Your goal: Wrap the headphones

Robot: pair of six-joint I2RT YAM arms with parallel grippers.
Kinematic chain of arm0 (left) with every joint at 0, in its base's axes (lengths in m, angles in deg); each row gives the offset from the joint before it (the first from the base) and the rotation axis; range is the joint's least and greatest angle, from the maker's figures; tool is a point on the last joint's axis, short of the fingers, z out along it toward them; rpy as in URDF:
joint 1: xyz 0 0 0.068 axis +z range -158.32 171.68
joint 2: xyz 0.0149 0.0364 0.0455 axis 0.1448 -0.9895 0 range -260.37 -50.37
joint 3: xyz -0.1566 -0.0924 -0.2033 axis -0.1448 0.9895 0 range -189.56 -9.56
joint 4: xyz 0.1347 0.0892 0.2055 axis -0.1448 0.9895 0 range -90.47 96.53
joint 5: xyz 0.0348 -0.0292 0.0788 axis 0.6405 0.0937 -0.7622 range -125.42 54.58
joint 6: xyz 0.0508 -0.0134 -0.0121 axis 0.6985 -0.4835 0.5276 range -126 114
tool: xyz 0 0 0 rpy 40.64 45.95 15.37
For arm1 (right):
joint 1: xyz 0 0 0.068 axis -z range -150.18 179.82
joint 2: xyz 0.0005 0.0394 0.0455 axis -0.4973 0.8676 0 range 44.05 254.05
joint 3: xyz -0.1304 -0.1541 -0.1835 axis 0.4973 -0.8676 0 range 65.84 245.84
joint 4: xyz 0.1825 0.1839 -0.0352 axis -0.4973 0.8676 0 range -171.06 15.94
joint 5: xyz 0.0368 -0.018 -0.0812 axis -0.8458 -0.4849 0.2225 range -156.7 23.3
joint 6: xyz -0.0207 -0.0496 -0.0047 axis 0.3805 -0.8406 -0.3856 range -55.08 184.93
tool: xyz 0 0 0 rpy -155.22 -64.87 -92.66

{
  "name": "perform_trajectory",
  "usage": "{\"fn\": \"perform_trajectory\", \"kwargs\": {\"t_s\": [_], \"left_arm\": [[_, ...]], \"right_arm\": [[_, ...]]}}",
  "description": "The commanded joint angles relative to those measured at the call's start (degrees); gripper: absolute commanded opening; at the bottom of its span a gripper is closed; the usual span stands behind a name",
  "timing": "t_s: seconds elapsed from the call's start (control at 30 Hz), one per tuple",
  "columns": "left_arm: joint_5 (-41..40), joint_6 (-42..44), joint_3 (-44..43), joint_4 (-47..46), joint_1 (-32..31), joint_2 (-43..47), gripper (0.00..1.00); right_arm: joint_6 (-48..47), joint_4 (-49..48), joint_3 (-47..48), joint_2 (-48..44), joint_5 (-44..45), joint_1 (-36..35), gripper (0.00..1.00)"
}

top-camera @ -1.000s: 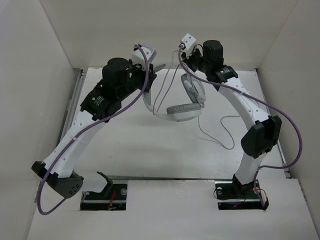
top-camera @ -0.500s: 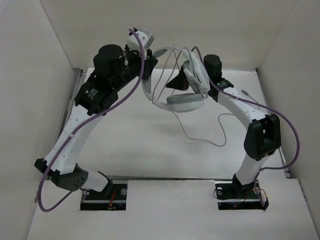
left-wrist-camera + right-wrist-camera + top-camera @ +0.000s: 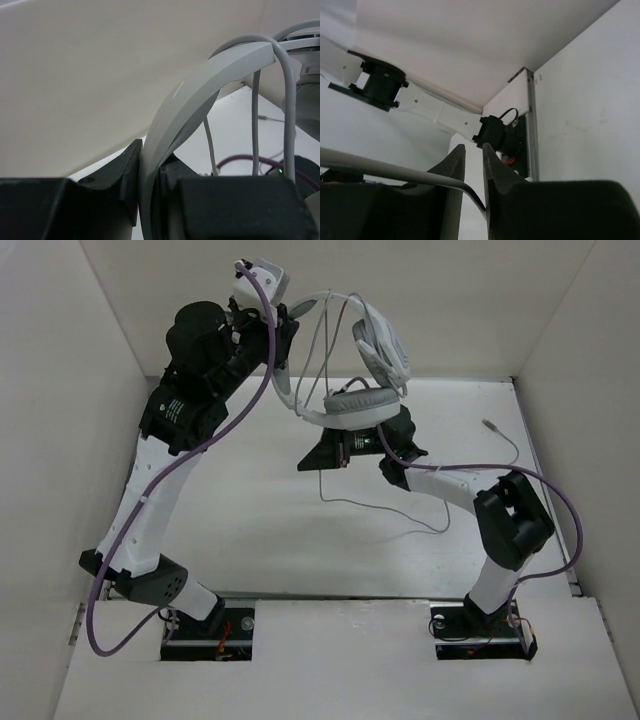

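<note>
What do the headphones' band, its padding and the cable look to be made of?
The band is probably hard plastic: light grey, smooth, with a faint sheen and crisp edges. The padding looks like a soft, matte grey cushion, perhaps leatherette or fabric; it is too small to tell which. The cable seems to have a thin, flexible, rubbery grey sheath, since it hangs in loose loops.

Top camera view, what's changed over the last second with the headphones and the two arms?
The left gripper raised the headphones toward the back wall. The right gripper swung down under the padded ear cup, pointing left, and the cable slack on the table trailed leftward. The left gripper's hold on the band stayed.
</note>
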Motion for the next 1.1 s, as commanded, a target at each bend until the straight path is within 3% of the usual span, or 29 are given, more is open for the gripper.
{"fn": "perform_trajectory", "kwargs": {"t_s": [0.0,0.23,0.67,1.07], "left_arm": [[-2.9,-1.3,-4.6,-9.6,1.2,0.4,0.0],[-12.2,1.8,-5.8,-15.9,4.1,-2.2,0.0],[-25.5,1.4,-9.9,-22.4,8.6,-8.0,0.0],[-30.1,-3.7,-10.8,-20.7,6.9,-10.9,0.0]], "right_arm": [[6.3,-10.3,-0.9,-2.3,0.6,-3.1,0.27],[7.8,-11.8,-3.1,-2.3,2.0,-8.9,0.29],[2.2,-4.3,-3.7,-2.6,3.7,-10.6,0.27],[-3.4,2.9,0.8,-0.8,3.6,-11.9,0.1]]}}
